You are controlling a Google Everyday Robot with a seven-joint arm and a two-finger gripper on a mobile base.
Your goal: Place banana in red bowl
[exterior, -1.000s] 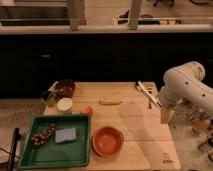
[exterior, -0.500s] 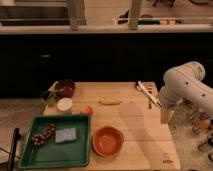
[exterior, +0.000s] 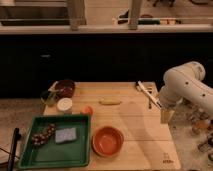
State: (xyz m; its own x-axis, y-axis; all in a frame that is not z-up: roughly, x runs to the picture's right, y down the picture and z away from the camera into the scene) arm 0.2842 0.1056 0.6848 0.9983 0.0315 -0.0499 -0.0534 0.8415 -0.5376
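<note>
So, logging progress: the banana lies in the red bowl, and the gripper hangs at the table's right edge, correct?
No. The camera view shows the banana on the table itself, behind the red bowl and apart from it. The gripper does hang at the table's right edge.

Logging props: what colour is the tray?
The tray is green, camera view; the pincer hangs by the right table edge.

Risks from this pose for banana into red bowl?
1. The gripper hangs at the table's right edge, apart from the banana, so the whole reach is still to come.
2. The small orange fruit sits just left of the banana; a sloppy grasp might knock it.
</note>
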